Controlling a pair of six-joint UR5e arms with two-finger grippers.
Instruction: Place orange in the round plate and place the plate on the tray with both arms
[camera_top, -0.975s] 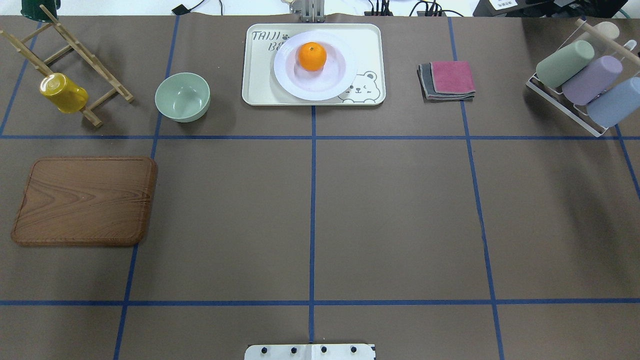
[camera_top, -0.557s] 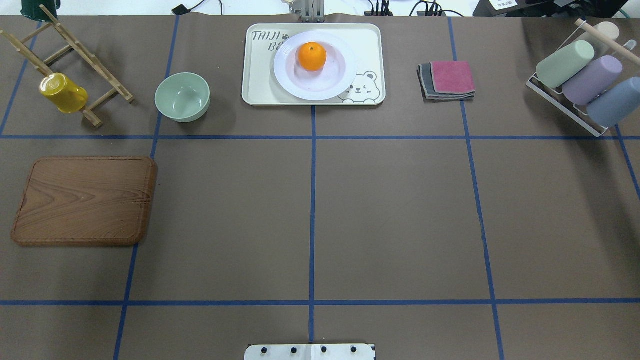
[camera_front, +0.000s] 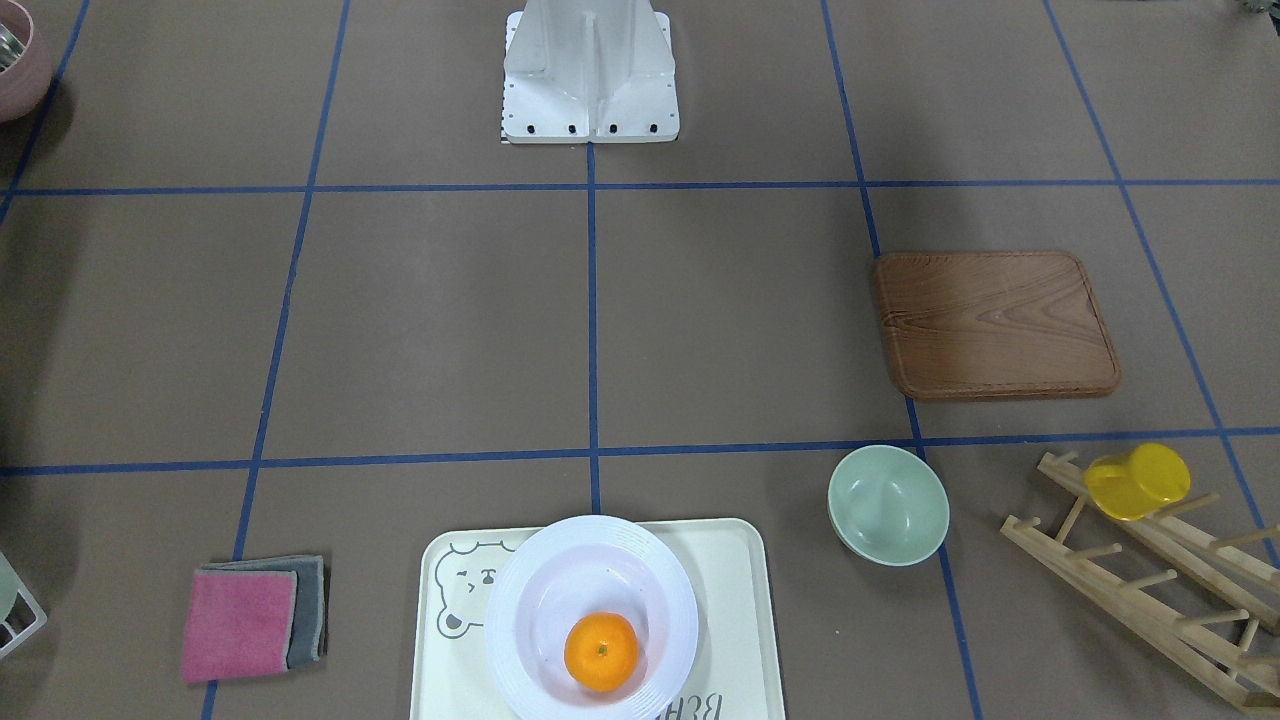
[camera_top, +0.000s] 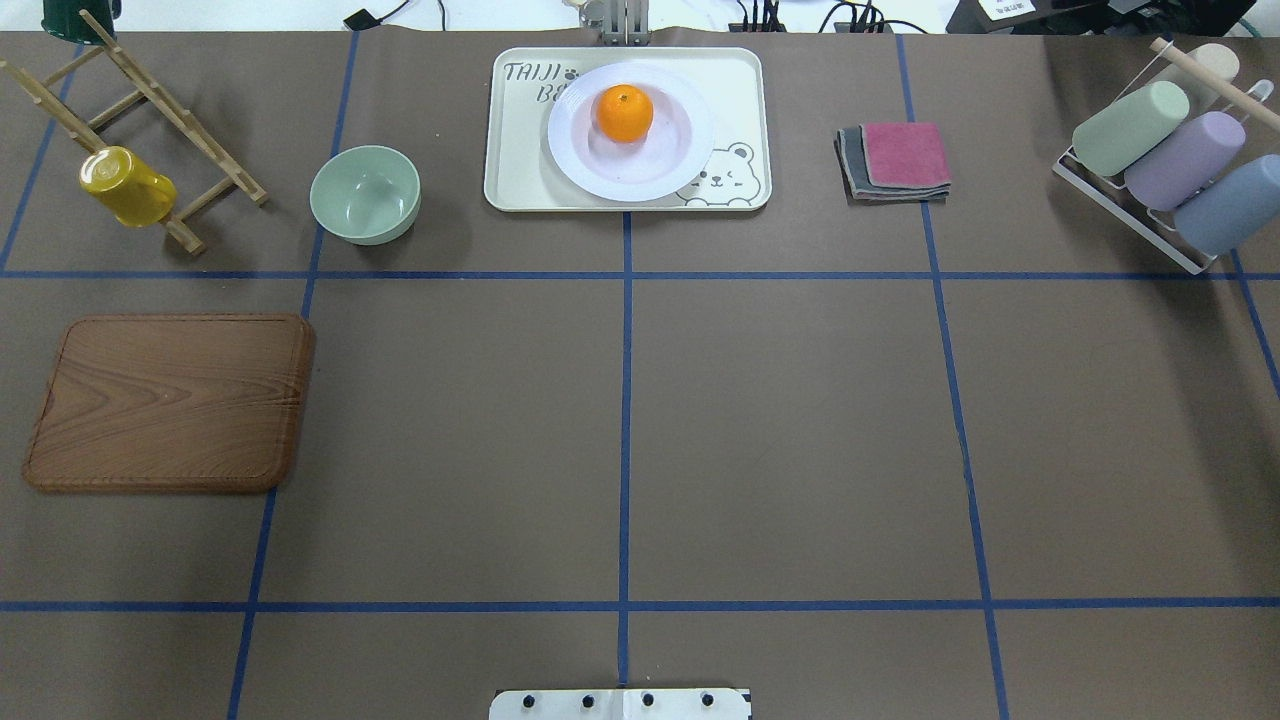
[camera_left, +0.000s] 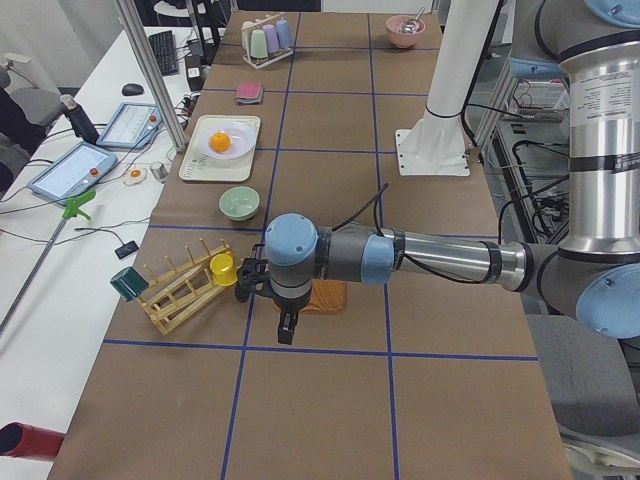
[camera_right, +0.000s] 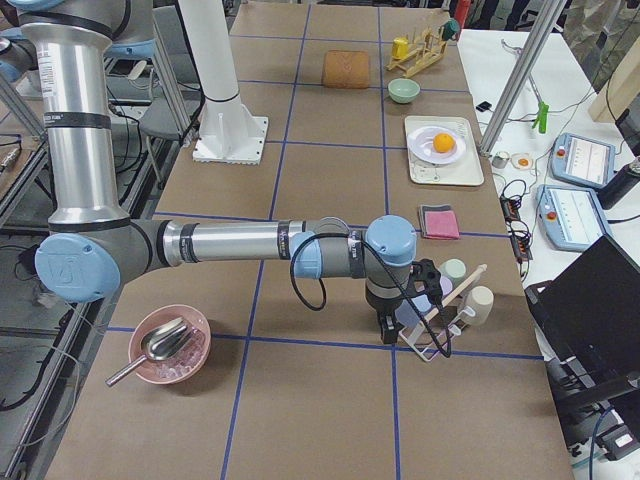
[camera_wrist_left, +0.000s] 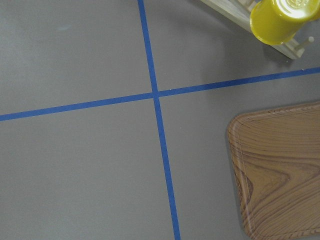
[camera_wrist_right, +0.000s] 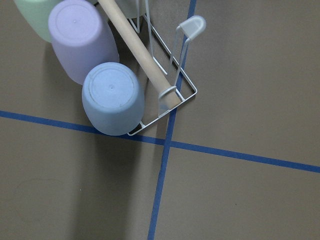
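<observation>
The orange (camera_top: 624, 112) lies in the white round plate (camera_top: 683, 160), and the plate rests on the cream tray (camera_top: 518, 172) with the bear drawing, at the table's far middle. The front-facing view shows the same orange (camera_front: 601, 651), plate (camera_front: 510, 620) and tray (camera_front: 735, 610). Both arms are off to the table's ends. The left gripper (camera_left: 286, 330) hangs over the table near the wooden board. The right gripper (camera_right: 386, 329) hangs beside the wire cup rack. They show only in the side views, so I cannot tell whether they are open or shut.
A pale green bowl (camera_top: 365, 193) stands left of the tray, folded cloths (camera_top: 895, 160) to its right. A wooden rack with a yellow cup (camera_top: 127, 186), a brown board (camera_top: 170, 402) and a wire rack of cups (camera_top: 1165, 160) occupy the sides.
</observation>
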